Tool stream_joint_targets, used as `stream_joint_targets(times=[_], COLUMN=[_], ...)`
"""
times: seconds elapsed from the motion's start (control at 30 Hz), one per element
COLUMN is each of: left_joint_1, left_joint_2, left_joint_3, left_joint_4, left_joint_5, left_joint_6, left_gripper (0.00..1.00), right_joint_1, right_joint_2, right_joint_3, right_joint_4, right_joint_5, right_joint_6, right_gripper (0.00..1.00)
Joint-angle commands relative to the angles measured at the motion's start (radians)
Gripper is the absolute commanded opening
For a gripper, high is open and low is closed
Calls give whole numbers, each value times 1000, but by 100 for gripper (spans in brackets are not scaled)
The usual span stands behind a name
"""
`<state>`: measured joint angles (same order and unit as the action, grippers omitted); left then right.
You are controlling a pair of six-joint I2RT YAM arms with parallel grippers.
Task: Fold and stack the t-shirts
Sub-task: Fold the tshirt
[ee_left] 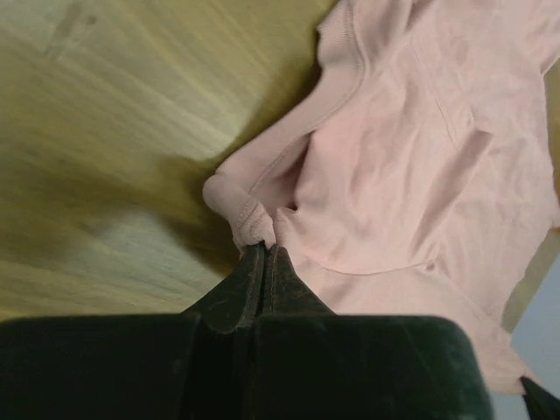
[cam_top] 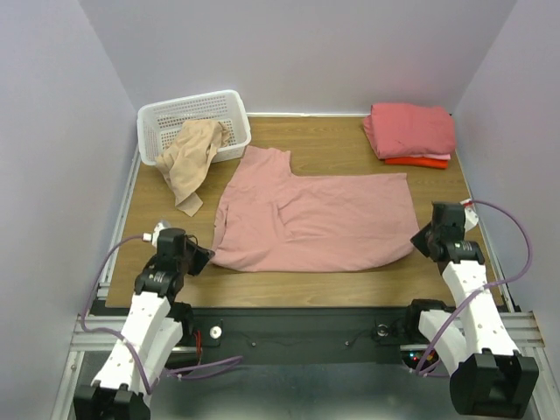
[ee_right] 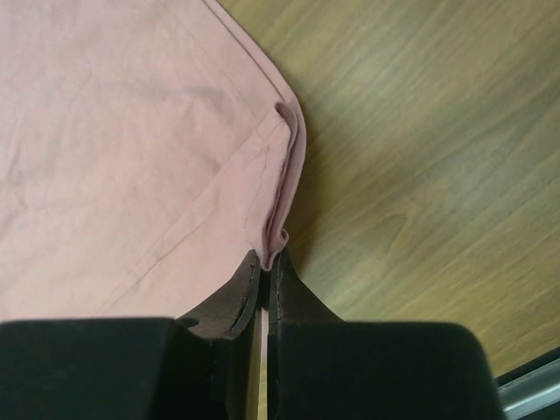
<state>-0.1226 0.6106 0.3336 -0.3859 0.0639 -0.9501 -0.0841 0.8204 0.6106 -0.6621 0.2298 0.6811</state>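
Observation:
A dusty-pink t-shirt lies spread flat in the middle of the wooden table, one sleeve pointing toward the back. My left gripper is at its near-left corner. In the left wrist view the left gripper is shut on a bunched bit of the pink t-shirt's hem. My right gripper is at the near-right corner. In the right wrist view the right gripper is shut on the folded edge of the pink t-shirt. A beige t-shirt hangs crumpled over the basket's front.
A white lattice basket stands at the back left. Folded salmon-pink shirts are stacked at the back right on an orange-red one. Bare wood shows behind the spread shirt. Walls close in on three sides.

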Motion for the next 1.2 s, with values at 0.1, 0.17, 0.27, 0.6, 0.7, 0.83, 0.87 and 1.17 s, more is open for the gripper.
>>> stream_joint_targets(times=[0.1, 0.17, 0.27, 0.6, 0.7, 0.83, 0.87, 1.17], left_joint_1=[3, 3, 3, 3, 3, 3, 3, 1], left_joint_2=[-170, -181, -157, -69, -100, -140, -152, -117], left_joint_3=[-51, -53, -59, -42, -19, 48, 76, 163], left_joint_4=[-73, -71, -62, -94, -131, -211, -235, -47], left_joint_5=[-128, -125, -136, -139, -157, -202, -222, -104], left_joint_6=[-191, -193, -213, -302, -303, -305, -317, -149], left_gripper=[0, 0, 0, 17, 80, 98, 99, 99], right_joint_1=[-2, -2, -2, -2, -2, -2, -2, -2], right_joint_2=[-41, -32, -20, -62, -133, -222, -252, -156], right_joint_3=[-26, -37, -40, 6, 5, 6, 20, 181], right_joint_4=[47, 44, 33, -119, -157, -188, -192, -96], right_joint_5=[40, 54, 66, 140, 151, 175, 184, -178], right_joint_6=[101, 118, 141, 274, 313, 347, 354, 91], right_gripper=[0, 0, 0, 21, 49, 71, 86, 100])
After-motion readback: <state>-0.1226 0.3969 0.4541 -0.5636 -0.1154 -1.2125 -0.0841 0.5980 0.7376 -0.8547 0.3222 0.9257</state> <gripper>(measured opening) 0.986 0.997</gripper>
